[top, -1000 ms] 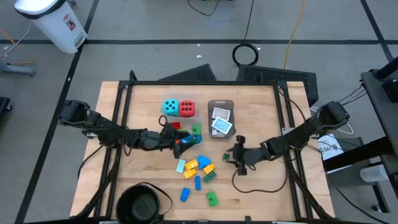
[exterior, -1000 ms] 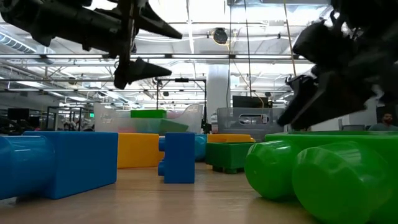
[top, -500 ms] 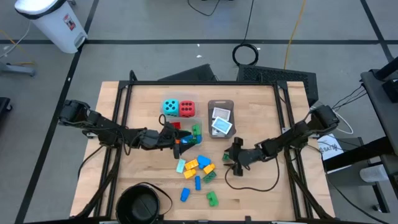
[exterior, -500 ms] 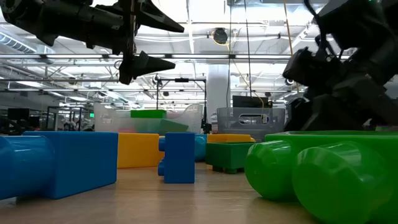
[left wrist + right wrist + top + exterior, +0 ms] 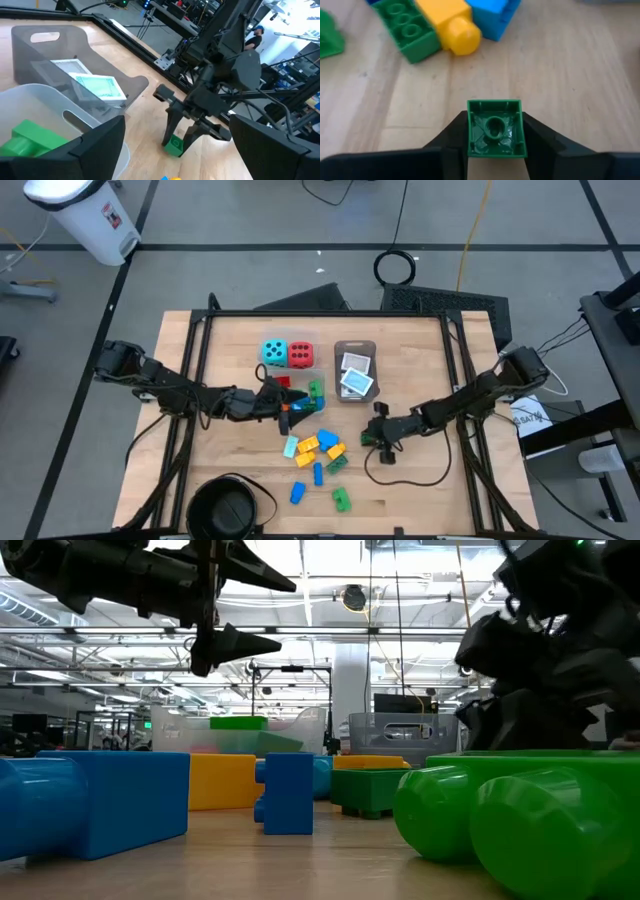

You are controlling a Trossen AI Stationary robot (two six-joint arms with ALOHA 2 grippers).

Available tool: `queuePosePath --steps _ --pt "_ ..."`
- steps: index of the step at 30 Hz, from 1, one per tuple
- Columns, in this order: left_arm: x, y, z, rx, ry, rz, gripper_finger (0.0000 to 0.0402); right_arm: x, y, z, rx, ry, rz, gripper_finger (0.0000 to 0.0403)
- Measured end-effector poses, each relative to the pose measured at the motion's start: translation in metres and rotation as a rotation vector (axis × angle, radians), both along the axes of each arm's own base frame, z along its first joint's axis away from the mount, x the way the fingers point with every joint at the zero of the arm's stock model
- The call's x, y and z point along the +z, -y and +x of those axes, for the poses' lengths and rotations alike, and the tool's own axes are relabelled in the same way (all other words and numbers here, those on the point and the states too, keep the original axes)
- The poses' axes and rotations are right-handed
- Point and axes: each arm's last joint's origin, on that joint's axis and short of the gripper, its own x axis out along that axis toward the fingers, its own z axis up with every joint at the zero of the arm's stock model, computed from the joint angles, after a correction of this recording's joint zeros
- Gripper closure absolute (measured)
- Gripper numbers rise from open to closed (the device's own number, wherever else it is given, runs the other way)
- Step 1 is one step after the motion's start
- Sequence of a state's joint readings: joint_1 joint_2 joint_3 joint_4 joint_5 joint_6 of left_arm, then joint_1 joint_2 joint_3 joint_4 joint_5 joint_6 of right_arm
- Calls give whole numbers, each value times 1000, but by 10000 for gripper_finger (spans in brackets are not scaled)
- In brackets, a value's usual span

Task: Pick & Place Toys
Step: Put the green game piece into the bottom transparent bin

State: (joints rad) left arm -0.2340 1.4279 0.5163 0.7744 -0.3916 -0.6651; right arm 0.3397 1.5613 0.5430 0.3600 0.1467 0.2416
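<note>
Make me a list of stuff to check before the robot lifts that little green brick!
1. Right gripper closed on the small green brick: ok, a finger presses each side.
2. Brick centred in the grip: ok.
3. Neighbouring yellow brick apart from the grip: ok.
4. Left gripper out of the way: ok, it hovers open by the clear tub.
5. Brick lifted off the table: cannot tell.
6. Grey tray has space: ok.

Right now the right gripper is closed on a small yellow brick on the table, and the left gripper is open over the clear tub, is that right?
Not quite: the brick in the right gripper is green, not yellow, as the right wrist view shows. Whether it is on the table or lifted off it, I cannot tell. The left gripper is open over the clear tub, as you say.
</note>
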Motion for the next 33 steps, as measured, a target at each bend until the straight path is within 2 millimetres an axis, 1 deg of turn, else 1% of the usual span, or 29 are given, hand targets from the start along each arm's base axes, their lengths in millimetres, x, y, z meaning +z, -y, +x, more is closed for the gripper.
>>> queuePosePath --steps 4,6,8,11,15,19,20,24,28,33 --pt "1 1 0 -30 11 -16 39 7 0 0 47 35 -57 294" --pt "1 2 0 -48 18 -38 39 14 -3 3 65 74 -103 294" --pt "2 4 2 -60 15 -60 39 22 -7 5 75 119 -198 294" --pt "0 10 11 -80 -3 -70 39 38 -19 13 89 202 -386 294" --pt "-1 19 37 -105 -14 -23 39 59 -35 18 51 296 -642 294" --pt "-4 25 70 -123 -23 23 39 72 -46 16 -44 368 -802 294" --pt "-3 26 79 -126 -15 22 39 74 -49 15 -51 380 -824 294" --pt "-6 28 104 -114 -5 18 39 77 -56 12 -26 399 -879 294" --pt "-9 30 122 -113 -3 16 39 77 -57 12 -29 406 -873 294" --pt "-10 33 136 -154 -14 27 45 77 -56 11 -28 399 -878 294"
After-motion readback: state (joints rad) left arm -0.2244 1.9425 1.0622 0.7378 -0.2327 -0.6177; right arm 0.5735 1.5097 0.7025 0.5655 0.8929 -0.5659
